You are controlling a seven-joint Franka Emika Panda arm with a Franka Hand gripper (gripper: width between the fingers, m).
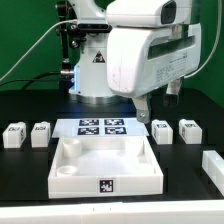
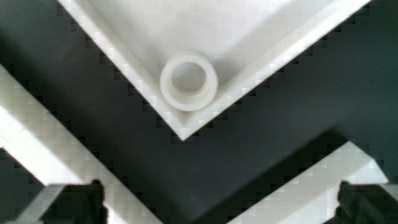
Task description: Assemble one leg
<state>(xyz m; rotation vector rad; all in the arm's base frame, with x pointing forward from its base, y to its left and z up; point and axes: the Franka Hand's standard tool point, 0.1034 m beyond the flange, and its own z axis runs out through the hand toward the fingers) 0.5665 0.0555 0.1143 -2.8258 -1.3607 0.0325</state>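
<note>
The gripper hangs with its jaws wide apart and nothing between them, directly over a corner of the white tray and its round recess. The leg seems to be one of the four short white blocks standing at the sides of the tagged white plate; black-and-white tags show on them. It is probably light, stiff and smooth plastic, so it may slip. Clamping its two flat sides near the middle looks safest.
</note>
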